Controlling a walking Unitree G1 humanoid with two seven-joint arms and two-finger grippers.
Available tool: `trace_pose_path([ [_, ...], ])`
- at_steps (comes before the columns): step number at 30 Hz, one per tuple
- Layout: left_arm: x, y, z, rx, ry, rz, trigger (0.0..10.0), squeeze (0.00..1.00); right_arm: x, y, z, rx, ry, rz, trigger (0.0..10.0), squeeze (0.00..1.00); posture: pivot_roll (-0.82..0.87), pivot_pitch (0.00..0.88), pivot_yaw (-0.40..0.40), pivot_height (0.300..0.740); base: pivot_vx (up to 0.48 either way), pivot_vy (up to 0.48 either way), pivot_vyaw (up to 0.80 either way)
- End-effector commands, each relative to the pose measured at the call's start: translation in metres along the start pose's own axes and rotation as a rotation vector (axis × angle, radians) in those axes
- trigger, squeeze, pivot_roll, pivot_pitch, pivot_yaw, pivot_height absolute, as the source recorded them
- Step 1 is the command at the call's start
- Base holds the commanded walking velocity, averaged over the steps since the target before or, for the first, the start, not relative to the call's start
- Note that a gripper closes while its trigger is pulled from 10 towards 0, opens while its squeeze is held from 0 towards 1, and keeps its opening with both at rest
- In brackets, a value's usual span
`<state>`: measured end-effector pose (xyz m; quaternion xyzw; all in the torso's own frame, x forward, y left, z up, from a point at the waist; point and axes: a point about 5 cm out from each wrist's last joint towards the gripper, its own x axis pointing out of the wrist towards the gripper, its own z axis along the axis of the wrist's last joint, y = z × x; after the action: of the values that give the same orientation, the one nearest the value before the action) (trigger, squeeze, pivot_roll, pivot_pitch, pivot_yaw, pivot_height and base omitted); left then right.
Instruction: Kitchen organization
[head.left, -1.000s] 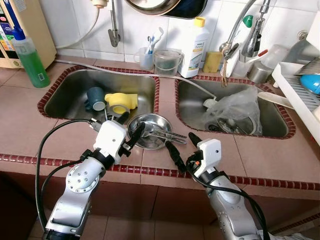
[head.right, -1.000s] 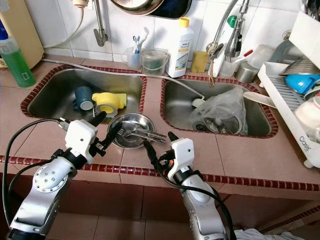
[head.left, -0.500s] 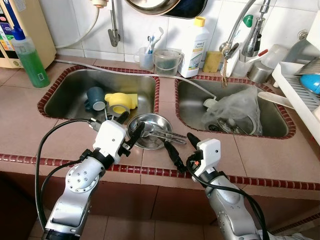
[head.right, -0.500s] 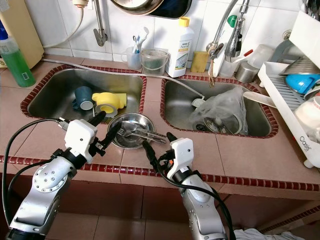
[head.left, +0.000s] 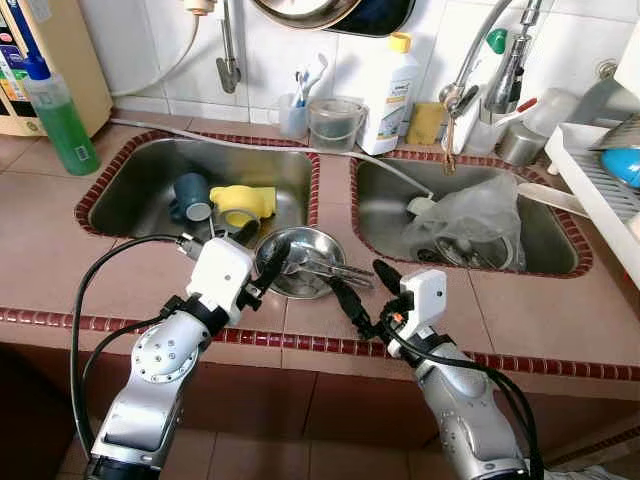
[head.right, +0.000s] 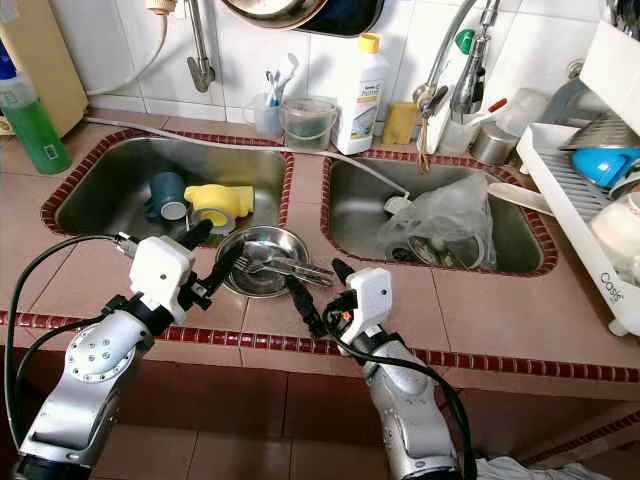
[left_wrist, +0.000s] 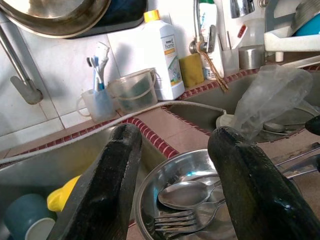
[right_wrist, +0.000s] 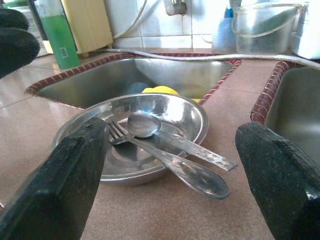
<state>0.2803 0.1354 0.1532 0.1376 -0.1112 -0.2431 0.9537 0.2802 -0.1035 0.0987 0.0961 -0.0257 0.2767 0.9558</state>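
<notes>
Steel bowl (head.left: 300, 262) holding cutlery (right_wrist: 165, 145) sits between 2 spread-fingered grippers.

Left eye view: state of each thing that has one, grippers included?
Left gripper: open, fingers astride the near-left rim of the steel bowl.
Right gripper: open, aimed at the bowl from its right.
Round steel bowl: upright on the counter, holding cutlery.
Steel spoon: in the bowl, handle over the rim.
Steel fork: in the bowl.
Teal mug: on its side in the left sink.
Clear plastic bag: crumpled in the right sink.
</notes>
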Motion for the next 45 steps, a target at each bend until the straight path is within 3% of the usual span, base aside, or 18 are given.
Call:
trace_pose_path([
  [1, 0.001, 0.002, 0.004, 0.013, -0.007, 0.001, 10.0, 0.00, 0.000, -0.003, 0.001, 0.012, 0.002, -0.009, 10.0, 0.00, 0.13, 0.027, -0.048, 0.740, 0.000, 0.000, 0.00],
  [8, -0.002, -0.004, 0.000, 0.018, 0.014, -0.053, 10.0, 0.00, -0.004, 0.000, -0.003, 0.012, 0.001, -0.039, 10.0, 0.00, 0.13, 0.030, -0.047, 0.740, 0.000, 0.000, 0.00],
  [14, -0.011, -0.019, -0.002, 0.046, 0.037, -0.213, 10.0, 0.00, -0.005, 0.004, -0.005, 0.033, 0.005, -0.042, 10.0, 0.00, 0.13, 0.032, -0.045, 0.740, 0.000, 0.000, 0.00],
  [26, -0.020, -0.034, 0.007, 0.044, 0.023, -0.355, 10.0, 0.00, -0.002, -0.003, -0.006, 0.072, 0.012, -0.057, 10.0, 0.00, 0.14, 0.028, -0.038, 0.740, 0.000, 0.000, 0.00],
  [45, -0.023, -0.033, 0.018, 0.036, 0.019, -0.378, 10.0, 0.00, 0.001, 0.002, -0.005, 0.186, 0.037, 0.006, 10.0, 0.00, 0.15, 0.034, -0.046, 0.740, 0.000, 0.000, 0.00],
])
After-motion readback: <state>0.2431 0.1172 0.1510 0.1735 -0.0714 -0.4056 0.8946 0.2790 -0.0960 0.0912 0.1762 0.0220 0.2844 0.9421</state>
